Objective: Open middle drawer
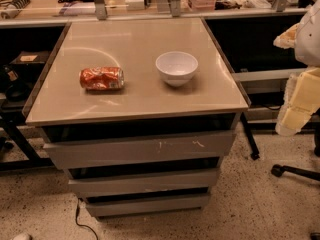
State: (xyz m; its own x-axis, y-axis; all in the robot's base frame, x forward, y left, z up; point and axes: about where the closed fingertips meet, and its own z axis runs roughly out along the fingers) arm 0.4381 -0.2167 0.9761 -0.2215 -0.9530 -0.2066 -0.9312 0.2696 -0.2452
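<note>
The grey cabinet has three stacked drawer fronts below a beige top [140, 44]. The middle drawer [145, 182] is the plain grey front between the scratched upper front [140, 149] and the narrow bottom front [147, 204]. It looks pushed in, with a dark gap above it. My gripper [299, 103], pale yellow under a white arm, hangs at the far right edge of the view. It is higher than the cabinet top, well to the right of the drawers, and touches nothing.
A crushed red can [101, 78] and a white bowl [176, 68] sit on the cabinet top. A black chair base [295, 171] stands on the speckled floor at right. A black cable [80, 219] lies at the cabinet's lower left. A cluttered bench runs behind.
</note>
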